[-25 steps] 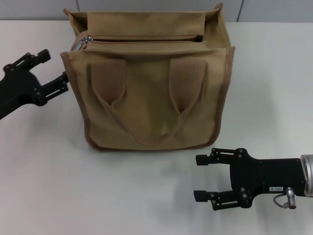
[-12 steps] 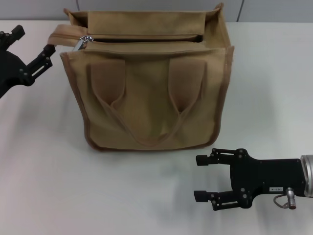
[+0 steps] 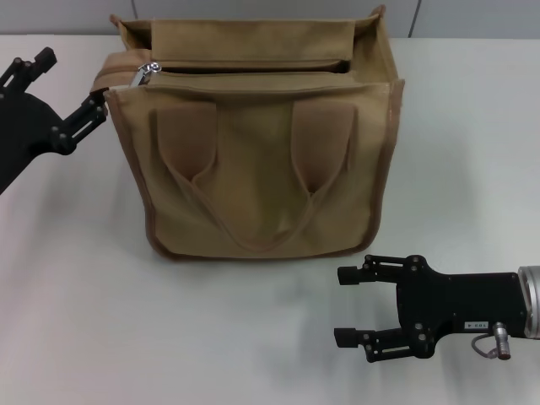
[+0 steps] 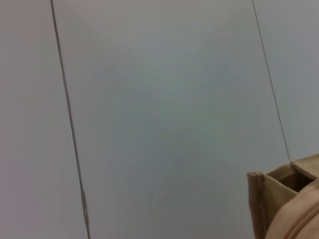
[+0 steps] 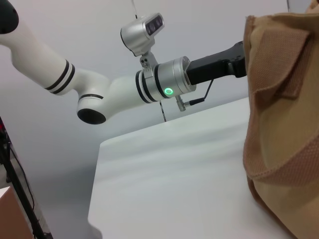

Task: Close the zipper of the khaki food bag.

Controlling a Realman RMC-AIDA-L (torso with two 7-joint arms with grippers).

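Head view: khaki food bag (image 3: 266, 148) stands upright on the white table (image 3: 76, 312), zipper (image 3: 245, 67) running across its top panel — silver pull tab (image 3: 148, 69) at the bag's left end. Left gripper (image 3: 67, 93) spread open just beside that upper-left corner, one fingertip (image 3: 95, 104) near the trim. Right gripper (image 3: 353, 305) — fingers apart — rests on the table in front of the bag, holding nothing.

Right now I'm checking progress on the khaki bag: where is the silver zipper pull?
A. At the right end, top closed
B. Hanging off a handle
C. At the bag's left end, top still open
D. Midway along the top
C: the zipper pull sits at the khaki food bag's left top corner, with a dark open gap running rightward beside it.
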